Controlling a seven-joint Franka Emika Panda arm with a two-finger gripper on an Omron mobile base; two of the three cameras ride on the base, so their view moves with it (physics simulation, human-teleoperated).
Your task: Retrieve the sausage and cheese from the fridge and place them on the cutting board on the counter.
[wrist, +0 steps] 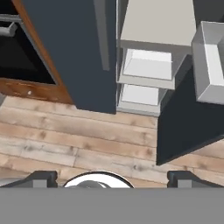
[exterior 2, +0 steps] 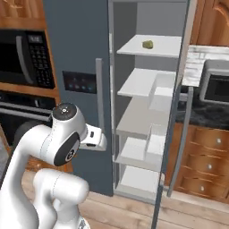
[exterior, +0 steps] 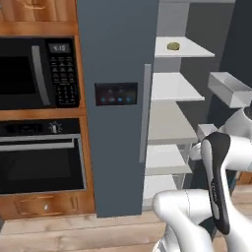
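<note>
on the fridge's [exterior 2: 76, 53] top shelf, small yellowish-olive cheese [exterior 2: 147, 44], seemingly lumpy

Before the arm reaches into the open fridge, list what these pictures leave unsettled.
- Slender dark red-brown sausage: not identifiable on any visible white shelf of the tall blue-grey fridge.
- Small yellowish-olive cheese lump: too small in both base views to judge shape.
- Reddish-brown cutting board: the black marble counter is cut by the right base view's edge.
- Open gripper: fingertips barely clear the hand view's bottom.

Even, soft rendered light; slight blur.
</note>
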